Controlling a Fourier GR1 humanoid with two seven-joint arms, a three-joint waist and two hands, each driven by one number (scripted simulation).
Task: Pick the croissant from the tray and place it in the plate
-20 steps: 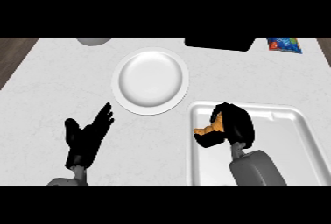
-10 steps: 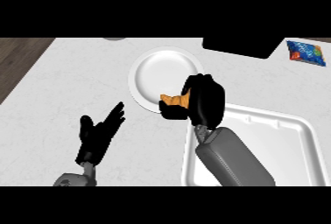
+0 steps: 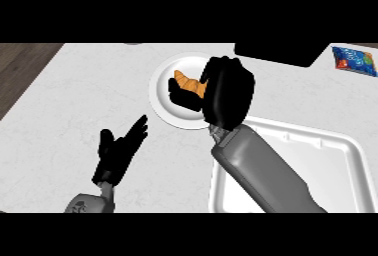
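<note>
Two robot hands are in view; only one is loaded. The right robot hand point(image 3: 225, 95) is held over the plate point(image 3: 170, 116) in the upper middle of the frame. Its fingers are curled round the croissant point(image 3: 189, 85), so the grasp is not yet released. The forearm is run diagonally up from the lower right, across the far-left corner of the tray point(image 3: 336, 150), which fits a carry from tray to plate. The croissant is positioned over the plate's upper half, inside the rim as seen from above. Contact with the plate cannot be confirmed, since its underside is hidden by palm and fingers. The tray is seen at the right of the frame, just beside the plate.

The left robot hand point(image 3: 118, 150) is parked at the lower left over the surface point(image 3: 66, 90), fingers straight and spread, nothing held. It is judged idle and set clear of the carrying arm's path.

Croissant appearance: golden orange, tapered, with a pointed tip toward the upper left and darker ridges along the back. Only part is exposed; the rest is covered by black fingers. It is read as small against the plate, so room for release is judged ample. A blue packet point(image 3: 356, 60) and a dark block point(image 3: 280, 52) are noted along the top edge, well apart from the action.
</note>
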